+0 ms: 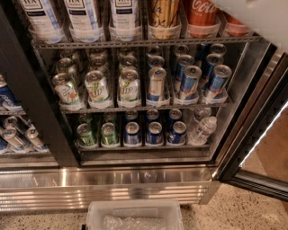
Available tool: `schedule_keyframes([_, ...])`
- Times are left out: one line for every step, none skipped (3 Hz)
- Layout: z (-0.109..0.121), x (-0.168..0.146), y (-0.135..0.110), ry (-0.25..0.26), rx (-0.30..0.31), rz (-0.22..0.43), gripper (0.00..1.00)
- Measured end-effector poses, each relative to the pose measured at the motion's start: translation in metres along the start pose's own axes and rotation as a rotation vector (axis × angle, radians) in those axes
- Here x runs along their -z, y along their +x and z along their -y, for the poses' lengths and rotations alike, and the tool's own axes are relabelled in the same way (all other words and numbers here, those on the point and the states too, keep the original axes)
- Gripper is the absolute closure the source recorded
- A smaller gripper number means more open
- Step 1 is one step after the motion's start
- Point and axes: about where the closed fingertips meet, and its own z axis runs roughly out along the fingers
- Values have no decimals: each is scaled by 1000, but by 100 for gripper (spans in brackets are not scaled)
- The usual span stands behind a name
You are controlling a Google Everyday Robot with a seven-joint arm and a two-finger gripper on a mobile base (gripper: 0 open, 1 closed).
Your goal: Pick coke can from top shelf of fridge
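The fridge [135,182] stands open in front of me, with a ribbed steel panel at its base. On the top shelf [135,43], clear cup holders carry tall cans. A red coke can [202,12] with white script stands there, right of a gold can [164,15]. A second red can [234,26] shows partly behind my white arm casing [265,20], which fills the upper right corner. My gripper itself is out of view, past the top edge of the frame.
White tea cans [83,15] fill the left of the top shelf. Below are 7up cans [96,87], blue cans [189,81] and water bottles [202,130]. The open glass door [261,148] angles out on the right. A white bin [135,215] sits on the floor.
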Motion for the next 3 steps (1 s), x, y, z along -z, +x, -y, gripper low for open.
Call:
schedule_keyframes([-6, -8, 3, -15, 15, -1, 41])
schedule_keyframes([-8, -32, 5, -14, 63, 16, 34])
schedule_keyframes([-11, -40, 0, -14, 65, 29, 38])
